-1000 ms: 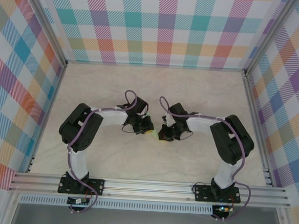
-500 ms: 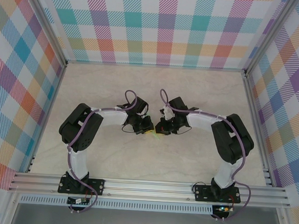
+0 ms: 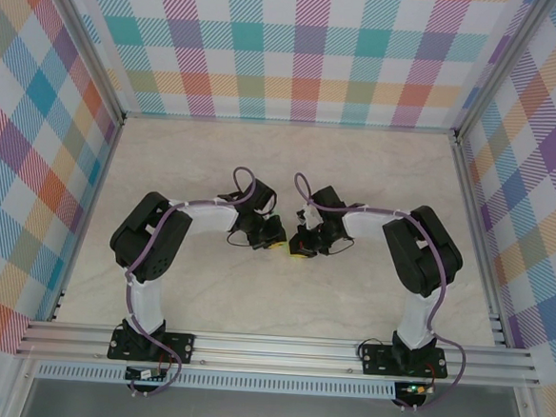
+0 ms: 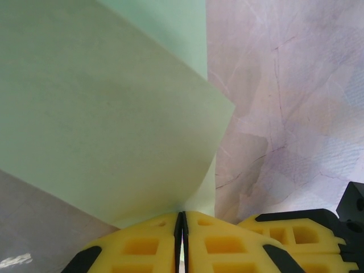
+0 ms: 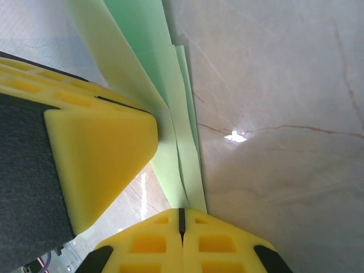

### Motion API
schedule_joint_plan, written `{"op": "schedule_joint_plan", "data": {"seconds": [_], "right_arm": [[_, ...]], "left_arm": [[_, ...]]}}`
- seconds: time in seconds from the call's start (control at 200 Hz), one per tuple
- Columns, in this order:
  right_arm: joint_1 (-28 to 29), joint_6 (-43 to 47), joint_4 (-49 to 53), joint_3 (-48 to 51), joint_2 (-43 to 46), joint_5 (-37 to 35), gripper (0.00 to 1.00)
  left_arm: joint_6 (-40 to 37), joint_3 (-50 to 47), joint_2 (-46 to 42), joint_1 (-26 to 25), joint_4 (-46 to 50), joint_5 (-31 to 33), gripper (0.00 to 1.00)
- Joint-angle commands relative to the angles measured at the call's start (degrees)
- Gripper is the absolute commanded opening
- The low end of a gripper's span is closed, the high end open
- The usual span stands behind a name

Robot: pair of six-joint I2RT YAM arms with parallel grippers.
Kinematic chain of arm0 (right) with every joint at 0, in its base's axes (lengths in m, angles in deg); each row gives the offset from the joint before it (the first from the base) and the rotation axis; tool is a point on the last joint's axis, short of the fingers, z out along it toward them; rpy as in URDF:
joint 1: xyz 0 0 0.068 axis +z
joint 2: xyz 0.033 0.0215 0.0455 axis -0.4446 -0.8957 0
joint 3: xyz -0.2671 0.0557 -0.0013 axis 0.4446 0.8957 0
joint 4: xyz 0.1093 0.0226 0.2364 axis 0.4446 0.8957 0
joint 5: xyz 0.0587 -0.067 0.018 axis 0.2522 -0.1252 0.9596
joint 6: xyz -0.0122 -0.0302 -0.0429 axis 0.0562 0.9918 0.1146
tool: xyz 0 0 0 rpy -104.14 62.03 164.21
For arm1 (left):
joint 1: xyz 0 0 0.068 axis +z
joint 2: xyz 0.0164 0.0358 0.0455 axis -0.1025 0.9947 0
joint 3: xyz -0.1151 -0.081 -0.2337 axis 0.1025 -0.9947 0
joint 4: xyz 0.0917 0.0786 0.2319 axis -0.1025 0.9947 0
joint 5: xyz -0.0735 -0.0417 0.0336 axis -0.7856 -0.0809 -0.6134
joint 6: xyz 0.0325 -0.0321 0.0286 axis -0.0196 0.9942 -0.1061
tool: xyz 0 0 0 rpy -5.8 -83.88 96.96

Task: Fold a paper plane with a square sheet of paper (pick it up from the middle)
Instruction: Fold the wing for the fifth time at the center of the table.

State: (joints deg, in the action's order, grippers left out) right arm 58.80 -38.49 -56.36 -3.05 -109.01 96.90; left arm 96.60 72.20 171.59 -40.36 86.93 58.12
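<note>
Both grippers pinched the green sheet, mid-worktop.
I had the left gripper [image 4: 182,219] closed on one edge of the sheet [image 4: 102,114] and the right gripper [image 5: 182,213] clamped on its layered fold just beside it, tips near touching. My guess: two close pinches to hold the layers aligned for a crease. The sheet stood between them at worktop [image 3: 357,166] centre, well off every edge.

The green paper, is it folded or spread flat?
Folded. The green paper shows several overlapping layers with edges running into the shut right gripper; the left gripper pinches a curved flap.
</note>
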Motion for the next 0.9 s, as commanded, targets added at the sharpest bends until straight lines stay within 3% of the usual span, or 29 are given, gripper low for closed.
{"op": "schedule_joint_plan", "data": {"seconds": [0.0,0.245,0.895], "right_arm": [[0.0,1.2,5.4,2.1,-2.2,-5.7,0.02],[-0.1,0.4,6.1,1.5,-3.1,-6.3,0.01],[-0.1,0.7,7.3,1.3,-3.7,-7.0,0.01]], "left_arm": [[-6.0,3.1,1.1,0.4,3.3,2.9,0.15],[-15.4,5.5,-2.6,1.3,6.5,4.3,0.19],[-16.9,3.8,0.8,4.5,5.7,9.5,0.18]]}}
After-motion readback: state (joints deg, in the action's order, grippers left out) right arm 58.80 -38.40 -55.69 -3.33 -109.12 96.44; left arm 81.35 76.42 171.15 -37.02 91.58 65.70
